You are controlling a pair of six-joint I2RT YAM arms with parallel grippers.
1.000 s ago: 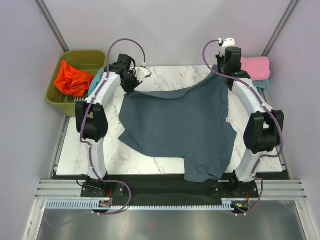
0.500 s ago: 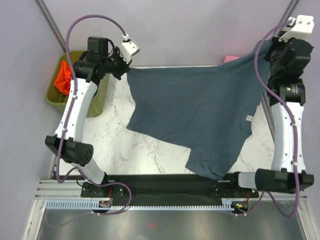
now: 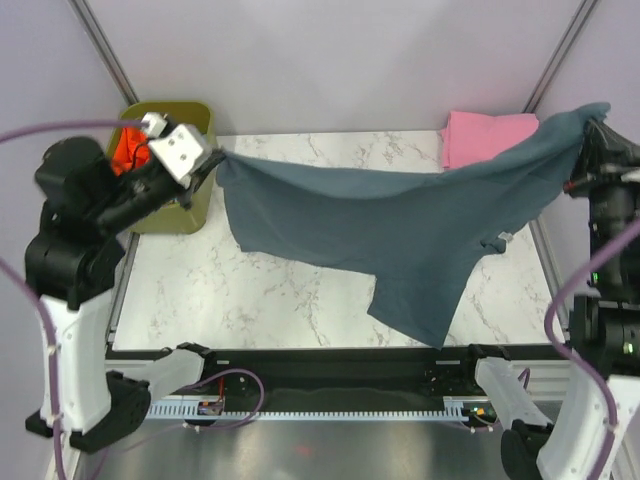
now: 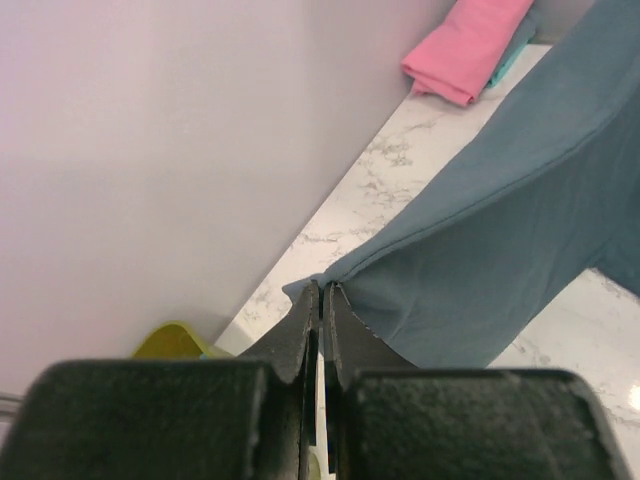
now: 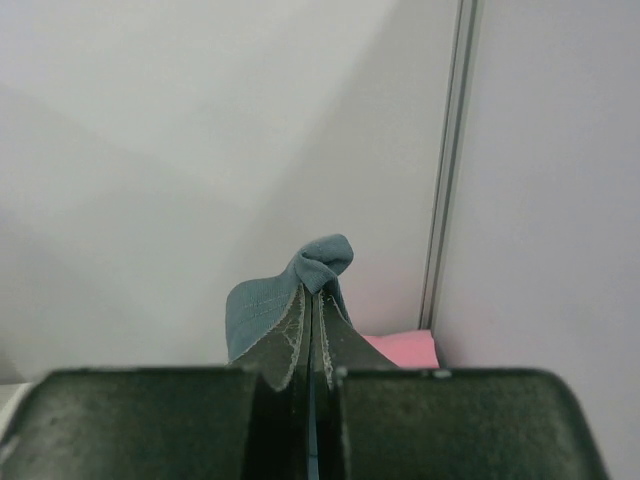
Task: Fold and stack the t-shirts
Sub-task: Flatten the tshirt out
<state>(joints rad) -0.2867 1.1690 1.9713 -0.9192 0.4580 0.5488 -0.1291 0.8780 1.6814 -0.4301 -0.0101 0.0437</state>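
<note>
The slate blue-grey t-shirt [image 3: 400,225] hangs stretched in the air above the table, held at two corners. My left gripper [image 3: 212,160] is shut on its left corner, high up beside the bin; the left wrist view shows the cloth [image 4: 480,250] pinched at the fingertips [image 4: 322,292]. My right gripper [image 3: 592,125] is shut on the right corner, raised at the far right; the right wrist view shows a cloth tuft [image 5: 320,265] in the shut jaws. A folded pink t-shirt [image 3: 485,135] lies at the back right over a teal one [image 4: 515,55]. An orange-red t-shirt [image 3: 128,150] sits in the bin.
The olive-green bin [image 3: 185,195] stands off the table's left back corner, partly behind my left arm. The marble table top [image 3: 270,290] lies below the hanging shirt. Grey walls and metal posts [image 3: 555,55] close in the back and sides.
Both arms have lifted higher and pulled further apart, raising the slate shirt off the table and stretching it taut. More of the folded pink shirt has come into view.
</note>
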